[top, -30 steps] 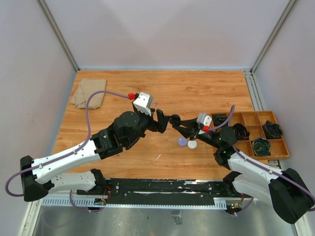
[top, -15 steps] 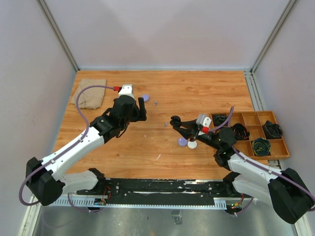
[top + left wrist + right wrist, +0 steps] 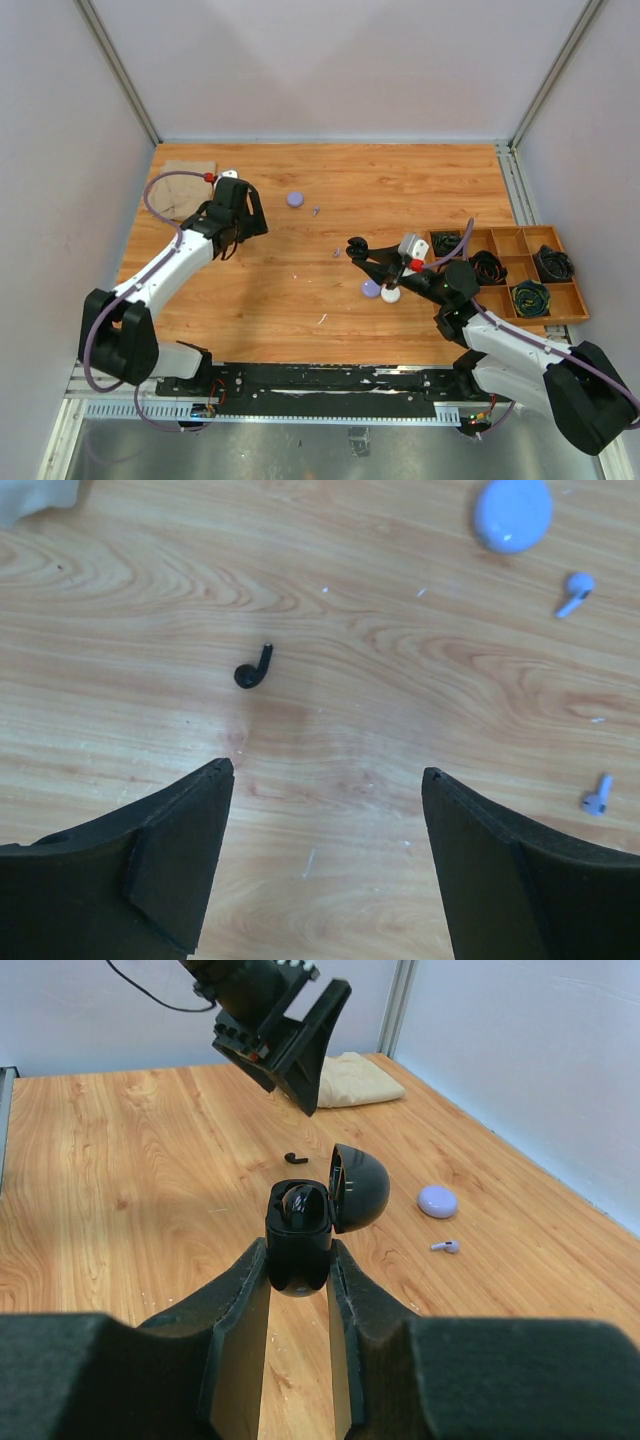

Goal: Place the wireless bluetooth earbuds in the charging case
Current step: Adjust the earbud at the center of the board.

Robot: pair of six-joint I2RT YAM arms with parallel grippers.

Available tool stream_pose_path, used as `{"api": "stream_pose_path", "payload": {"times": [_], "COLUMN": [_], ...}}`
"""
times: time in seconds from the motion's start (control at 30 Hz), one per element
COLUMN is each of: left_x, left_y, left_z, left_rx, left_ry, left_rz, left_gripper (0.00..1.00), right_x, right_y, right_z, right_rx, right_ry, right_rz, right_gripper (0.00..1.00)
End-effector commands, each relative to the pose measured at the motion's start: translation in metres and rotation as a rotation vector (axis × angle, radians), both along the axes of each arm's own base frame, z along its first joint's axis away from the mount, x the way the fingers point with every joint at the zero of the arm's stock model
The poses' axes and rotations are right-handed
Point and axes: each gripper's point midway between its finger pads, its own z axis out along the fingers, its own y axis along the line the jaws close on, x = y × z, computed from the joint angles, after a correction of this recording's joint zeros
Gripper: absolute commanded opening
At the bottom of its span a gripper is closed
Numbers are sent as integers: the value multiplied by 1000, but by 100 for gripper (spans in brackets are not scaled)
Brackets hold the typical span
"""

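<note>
Wooden worktop (image 3: 420,180) holds a tiny black earbud (image 3: 253,669) toward its left side, probably light and slippery, best pinched across its bulb by the released left gripper (image 3: 327,770) above; right gripper (image 3: 298,1260) clenches the open charging case (image 3: 358,1190)

A robotics lab cell: plain pale enclosure walls (image 3: 340,70), aluminium frame posts (image 3: 118,72), a wood-grain table (image 3: 400,180), a black mounting rail (image 3: 340,380).

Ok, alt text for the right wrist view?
The right hand grips an open black charging case, lid hinged back, above the wooden table. Beyond it the left hand hangs open near a black earbud; a pale purple case and a pale earbud lie nearer, to the right, and a beige cloth lies farther off.
</note>
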Motion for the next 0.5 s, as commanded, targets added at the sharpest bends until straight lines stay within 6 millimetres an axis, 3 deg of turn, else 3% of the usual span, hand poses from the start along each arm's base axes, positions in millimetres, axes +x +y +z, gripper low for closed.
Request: {"api": "stream_pose_path", "payload": {"times": [0.0,0.27,0.47], "left_x": [19,53,65], "left_y": [6,22,28], "left_z": [-12,-50,-76], "left_rx": [-5,-10,-17], "left_ry": [40,151,222], "left_rz": [-8,15,11], "left_gripper": [80,73,67], "right_x": [-3,-3,-3], "right_y": [0,0,-1], "right_z": [4,3,2], "right_rx": [23,21,19], "right_ry": [-24,-21,-20], "right_rz": [0,-4,-9], "right_gripper": [6,6,6]}}
